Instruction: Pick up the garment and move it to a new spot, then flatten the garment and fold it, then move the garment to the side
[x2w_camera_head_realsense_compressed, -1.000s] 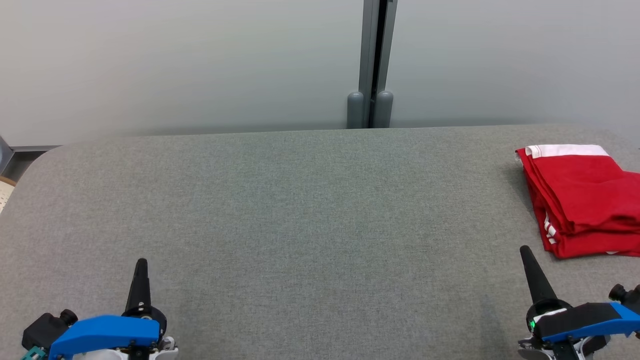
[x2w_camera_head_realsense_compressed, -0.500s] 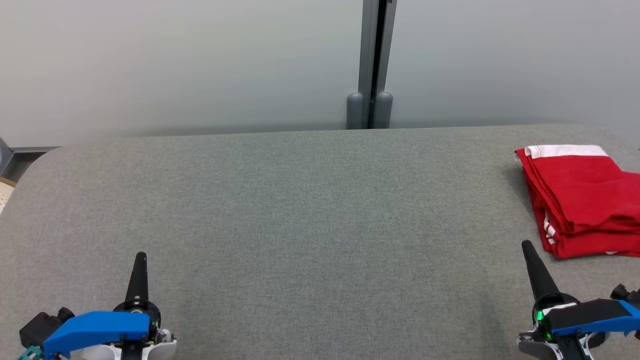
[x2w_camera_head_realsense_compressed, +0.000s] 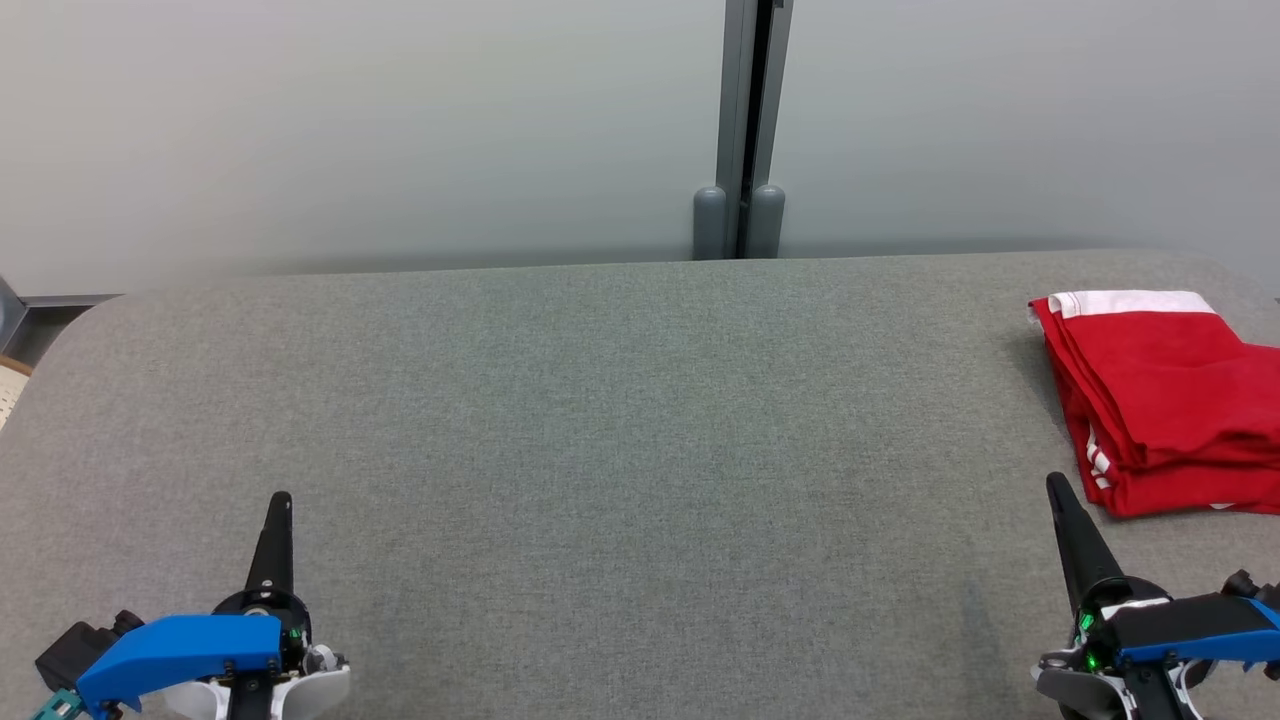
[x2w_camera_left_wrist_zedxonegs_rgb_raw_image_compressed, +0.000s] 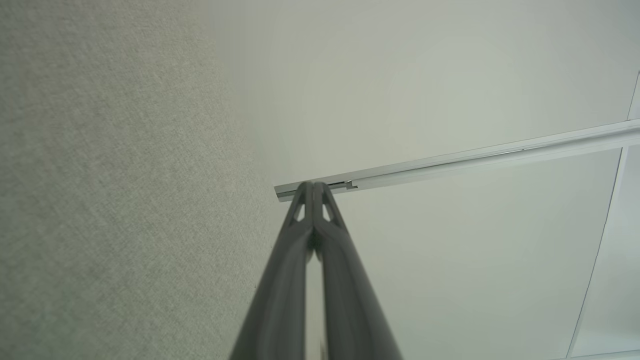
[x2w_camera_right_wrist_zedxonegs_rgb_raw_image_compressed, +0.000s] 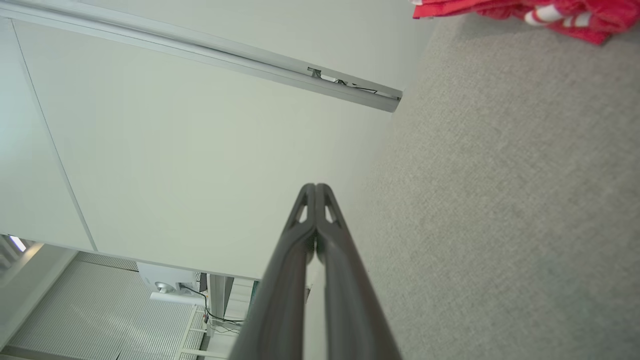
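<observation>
The garment (x2w_camera_head_realsense_compressed: 1160, 400), red with a white band along its far edge and small white stripes by its near left corner, lies folded into a layered stack at the far right of the grey fabric-covered table (x2w_camera_head_realsense_compressed: 640, 420). Its right part is cut off by the edge of the head view. It rests directly on the table top, flat, with the folded layers showing along its left side. The left gripper (x2w_camera_head_realsense_compressed: 281, 497) is over the near left of the table, its two dark fingers pressed together into a single point and pinching nothing. In the left wrist view the tips meet with no gap. The right gripper (x2w_camera_head_realsense_compressed: 1055, 482) is over the near right, likewise pressed together and empty, its tip near the garment's near left corner but apart from it. In the right wrist view the red cloth shows at the top right corner, apart from the joined fingers. Beyond the table's far edge stand pale wall panels (x2w_camera_head_realsense_compressed: 350, 130) with a grey metal post (x2w_camera_head_realsense_compressed: 745, 130) between them.
</observation>
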